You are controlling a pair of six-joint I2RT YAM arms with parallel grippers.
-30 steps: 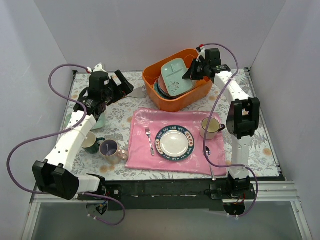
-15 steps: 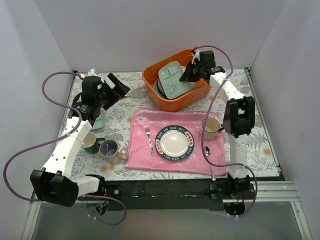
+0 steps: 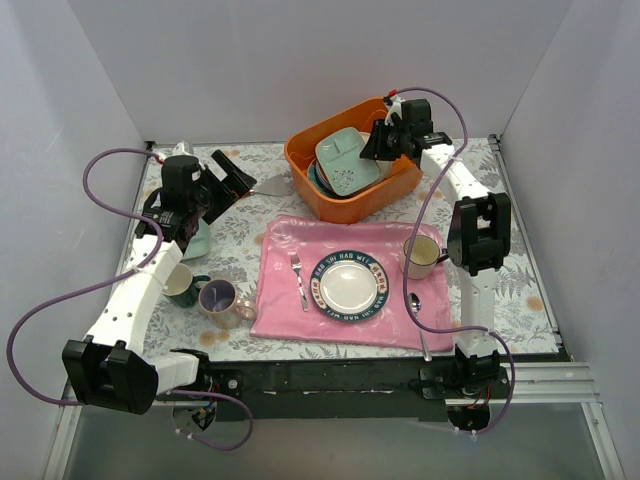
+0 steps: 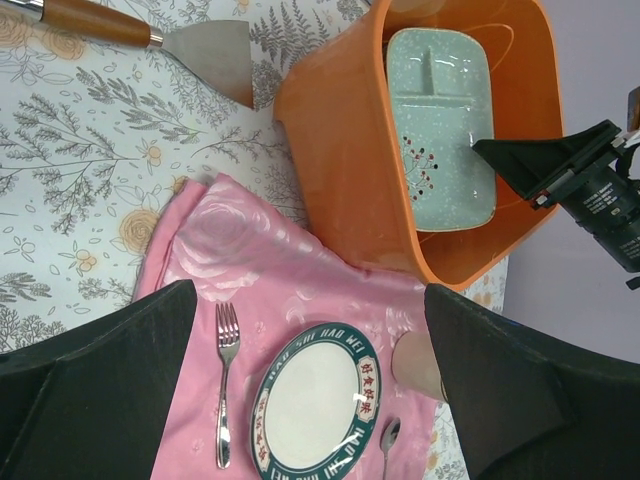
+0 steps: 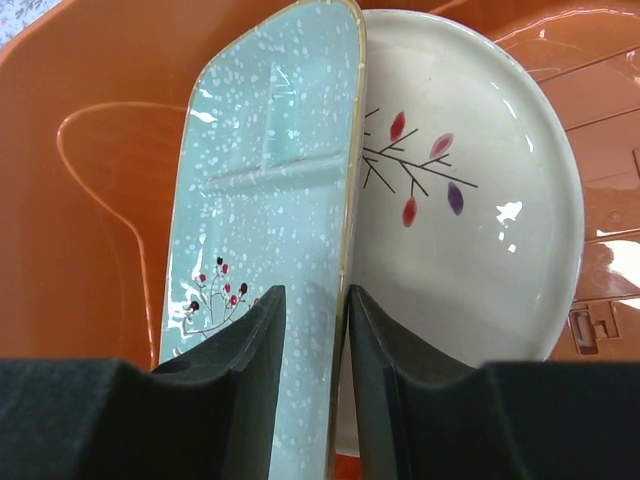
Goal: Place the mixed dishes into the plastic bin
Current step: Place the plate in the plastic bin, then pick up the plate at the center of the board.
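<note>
Straddling the mint plate (image 5: 270, 180) rim, right gripper (image 5: 315, 300) is sitting slightly parted, covering its right edge. Clear of the bin (image 4: 330, 170), left gripper (image 4: 308, 292) is hovering, spread wide.

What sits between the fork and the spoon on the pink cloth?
The white plate with the dark lettered rim, flanked by the fork and the spoon. Clearest in the top view; the left wrist view shows it too.

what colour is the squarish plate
Plate: pale mint, white-speckled, small berry sprig; best in right wrist view.
</note>
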